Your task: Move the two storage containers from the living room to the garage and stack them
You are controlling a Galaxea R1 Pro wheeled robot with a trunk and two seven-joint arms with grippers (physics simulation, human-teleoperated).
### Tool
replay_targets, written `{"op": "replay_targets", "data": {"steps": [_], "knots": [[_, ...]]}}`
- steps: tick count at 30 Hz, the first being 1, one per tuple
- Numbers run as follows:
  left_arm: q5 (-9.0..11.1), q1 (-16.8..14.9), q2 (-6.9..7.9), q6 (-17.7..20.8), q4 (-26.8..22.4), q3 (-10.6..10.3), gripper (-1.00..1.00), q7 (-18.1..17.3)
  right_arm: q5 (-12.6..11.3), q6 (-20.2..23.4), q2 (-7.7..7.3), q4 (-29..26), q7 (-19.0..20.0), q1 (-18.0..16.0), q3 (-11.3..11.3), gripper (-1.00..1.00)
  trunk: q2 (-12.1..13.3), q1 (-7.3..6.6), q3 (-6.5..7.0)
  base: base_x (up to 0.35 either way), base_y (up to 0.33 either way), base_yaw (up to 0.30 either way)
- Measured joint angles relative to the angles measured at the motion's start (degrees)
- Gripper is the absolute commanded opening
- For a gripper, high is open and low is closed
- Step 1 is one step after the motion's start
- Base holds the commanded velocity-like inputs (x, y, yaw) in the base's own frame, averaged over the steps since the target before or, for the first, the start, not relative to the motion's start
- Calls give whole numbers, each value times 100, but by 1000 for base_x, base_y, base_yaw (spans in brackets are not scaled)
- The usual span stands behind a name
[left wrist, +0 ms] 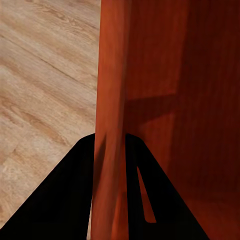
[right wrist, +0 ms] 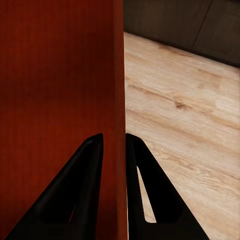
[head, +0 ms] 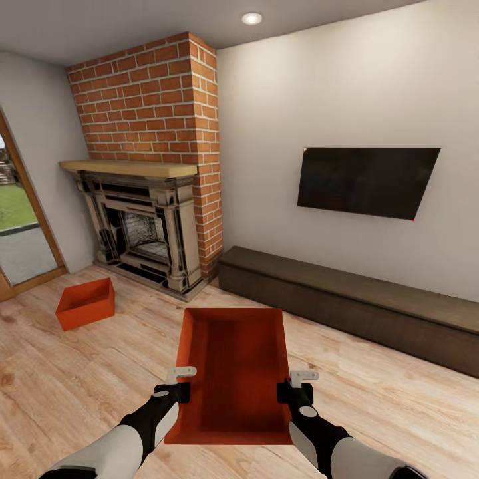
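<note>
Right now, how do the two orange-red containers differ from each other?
The held container is off the floor, each side wall pinched between gripper fingers; the other container sits untouched on the wood floor by the fireplace. Both are open-topped, empty, and the same colour.

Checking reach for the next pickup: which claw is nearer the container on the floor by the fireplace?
Left. The left claw grips the held container's left wall, on the floor container's side; the right claw grips the right wall.

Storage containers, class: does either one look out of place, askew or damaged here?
No damage shows. One container is held off the floor between the left gripper and right gripper. The other container sits skewed on the wood floor near the fireplace.
</note>
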Motion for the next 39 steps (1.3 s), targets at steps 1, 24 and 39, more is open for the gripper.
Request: {"op": "replay_targets", "data": {"steps": [1, 24, 39], "knots": [[3, 0, 0, 0, 0, -3, -100, 1, 1, -1, 0, 0, -1, 1, 0, -100, 0, 0, 0, 0, 0, -100], [-1, -1, -2, -1, -3, 0, -100, 0, -2, -7, -2, 0, 2, -1, 0, -100, 0, 0, 0, 0, 0, -258], [2, -1, -5, -1, -3, -3, -100, 6, -9, -5, -5, -1, 3, -2, 6, -100, 0, 0, 0, 0, 0, -275]]}}
